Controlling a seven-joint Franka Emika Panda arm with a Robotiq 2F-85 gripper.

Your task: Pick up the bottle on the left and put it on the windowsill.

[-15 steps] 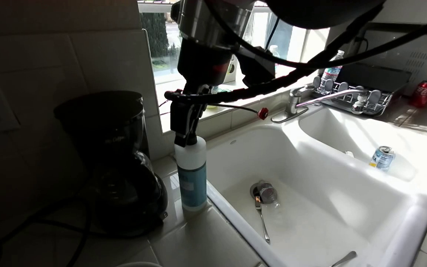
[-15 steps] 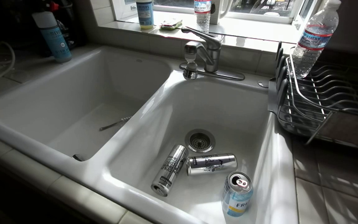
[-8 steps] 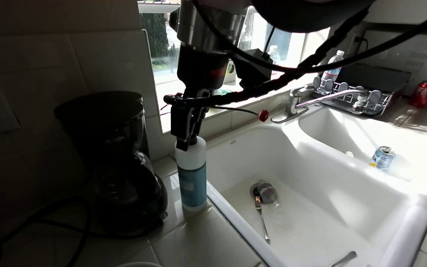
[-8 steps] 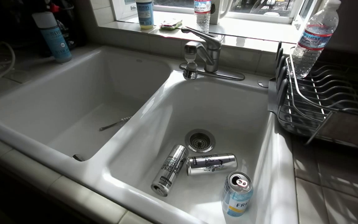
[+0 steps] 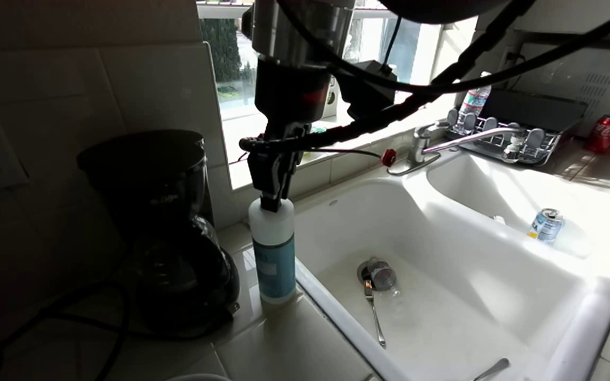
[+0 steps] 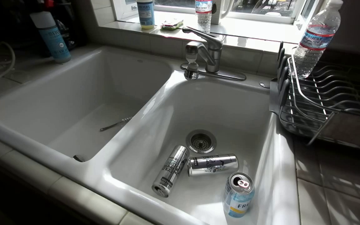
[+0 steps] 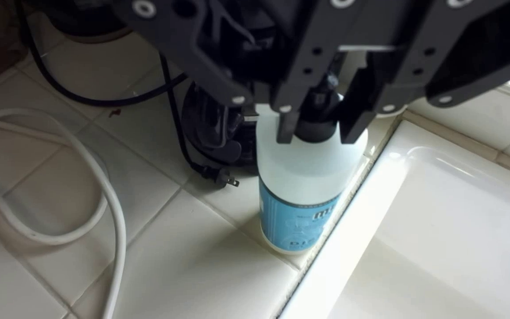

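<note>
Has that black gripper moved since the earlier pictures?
Yes: in an exterior view the gripper has shifted slightly to the picture's right, away from the coffee maker.

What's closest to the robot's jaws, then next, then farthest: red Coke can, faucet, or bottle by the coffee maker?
In an exterior view:
1. Bottle: at the jaws.
2. Faucet: to the bottle's right.
3. Red Coke can: far right.

Busy scenes on the pale tiled counter (image 7: 184,266)

There it stands, the slim plastic bottle (image 5: 276,270), teal-blue below and white above, upright just beside the rounded black coffee maker (image 5: 170,233)! A thin black cord (image 7: 178,126) lies here too, ending in a metal-pronged plug (image 7: 215,175), while a thick white cable (image 7: 120,226) curls into view. And a silver wire dish rack (image 6: 339,92), a red metal soda can (image 5: 605,134) near it!
</note>
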